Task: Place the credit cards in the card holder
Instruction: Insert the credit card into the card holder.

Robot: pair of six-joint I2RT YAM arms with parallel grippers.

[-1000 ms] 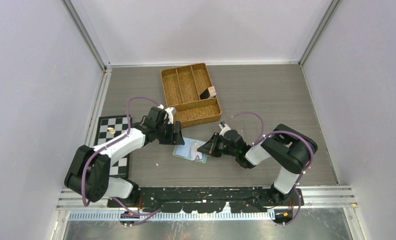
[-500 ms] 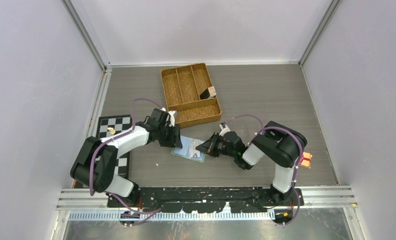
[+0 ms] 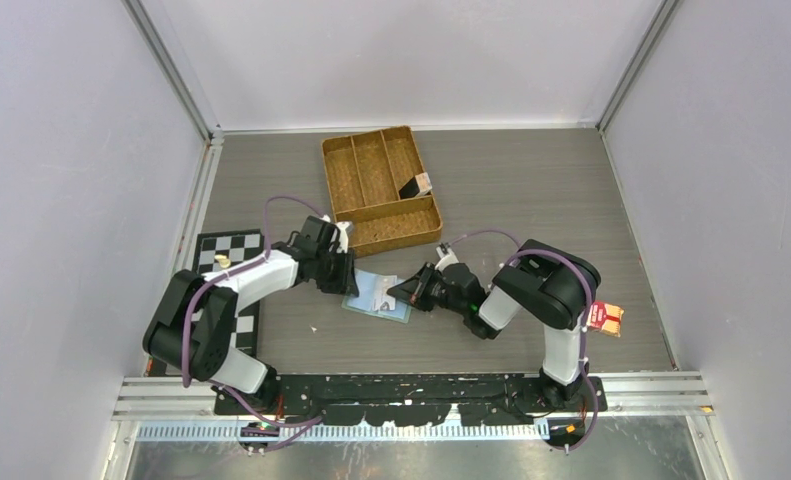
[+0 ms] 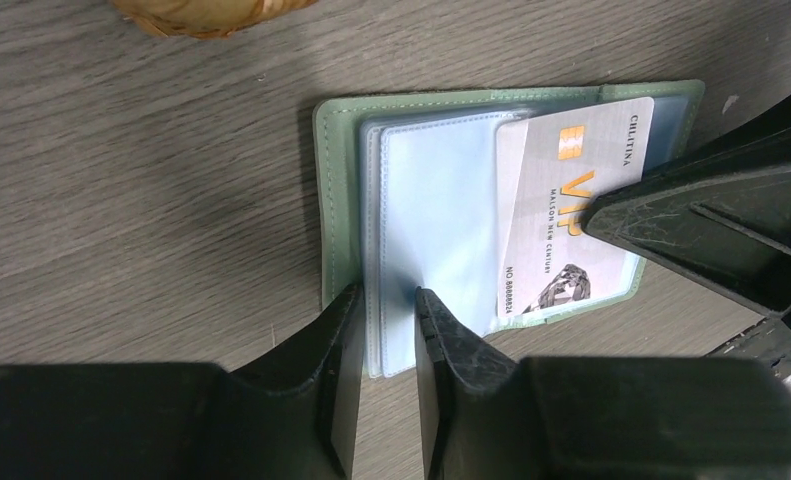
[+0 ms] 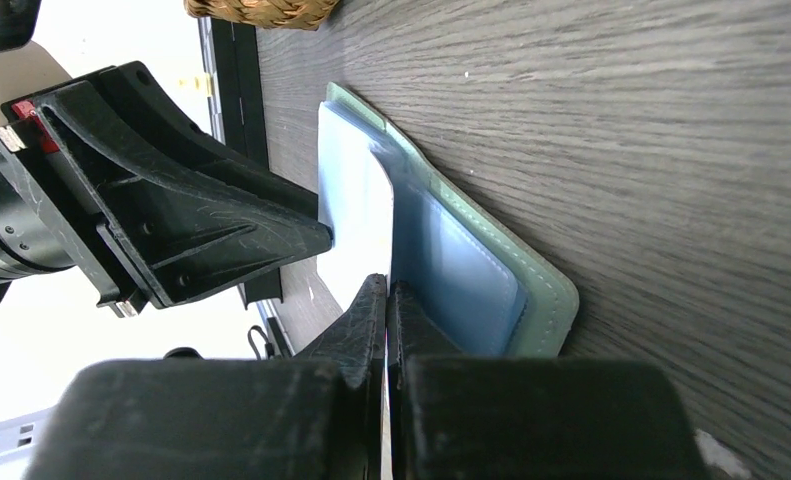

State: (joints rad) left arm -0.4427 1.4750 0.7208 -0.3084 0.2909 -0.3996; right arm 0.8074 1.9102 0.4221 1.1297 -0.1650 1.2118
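Note:
The card holder [image 3: 365,303] lies open on the table, a sage-green wallet [image 4: 336,200] with clear sleeves [image 4: 436,200] fanned up. A silvery VIP credit card [image 4: 561,220] sits partly over the right-hand sleeves. My right gripper [image 3: 403,297] is shut on its far edge, its fingers [image 4: 711,220] reaching in from the right. My left gripper [image 4: 386,300] straddles the near edge of the sleeves, and both jaws are still closing on the bundle. In the right wrist view the right gripper [image 5: 386,290] sits beside the wallet's blue pocket [image 5: 461,270]. The left gripper [image 5: 309,236] faces it.
A woven brown divided tray [image 3: 379,190] stands just behind the wallet with a small dark item [image 3: 416,186] in one compartment. A chessboard mat [image 3: 209,255] lies under the left arm. A red packet [image 3: 604,317] rests by the right arm's elbow.
The left gripper's jaws have narrowed around the wallet's sleeves. The right arm pushed slightly left with the card, and its elbow swung aside, uncovering the red packet.

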